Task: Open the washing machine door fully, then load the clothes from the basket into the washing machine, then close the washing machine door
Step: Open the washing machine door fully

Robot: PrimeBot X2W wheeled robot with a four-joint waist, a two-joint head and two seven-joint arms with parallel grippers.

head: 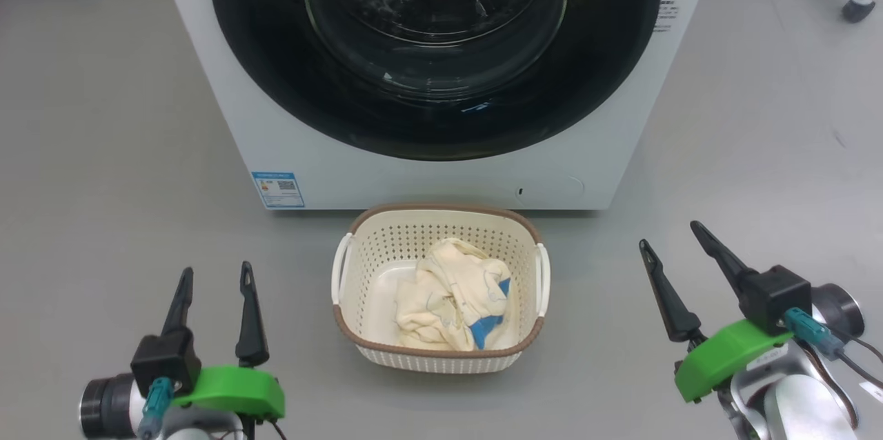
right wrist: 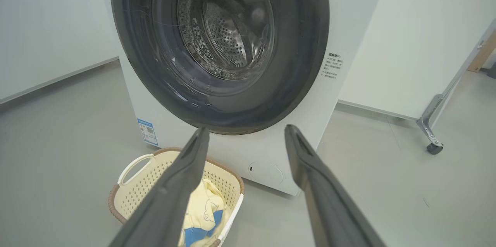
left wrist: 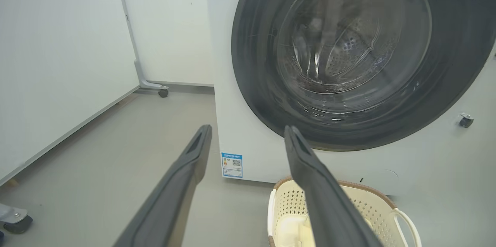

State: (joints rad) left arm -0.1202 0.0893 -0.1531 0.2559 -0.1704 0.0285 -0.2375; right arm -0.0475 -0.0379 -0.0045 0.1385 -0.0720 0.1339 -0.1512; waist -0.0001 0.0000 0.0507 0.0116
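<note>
Head view gives you both pairs spread wide with nothing between them: the left fingers [head: 250, 316] and the right fingers [head: 666, 295] hang over bare floor [head: 103, 171], tips aimed at the machine. Between the two pairs, touching neither, sits the basket [head: 414, 233], with the clothes [head: 448, 295] bunched in its middle.

Just past the basket stands the washing machine [head: 414, 181]. Its door [head: 276, 81] is shut flat against the front, so the black frame and glass bar your way to the inside. A blue label [head: 278, 190] sits low on the front, ahead of the left fingers.

Left wrist view adds a white panel [left wrist: 58, 65] out beyond the left fingers' outer side, and a castor [left wrist: 163, 93] further back. One finger there covers part of the basket, and you cannot see the clothes clearly.

Right wrist view shows the perforated drum [right wrist: 228, 42] through the glass and a round flap [right wrist: 265, 172] low between the fingertips. It also shows a wheeled foot [right wrist: 434, 148] off the outer side. One finger crosses the basket and clothes.
</note>
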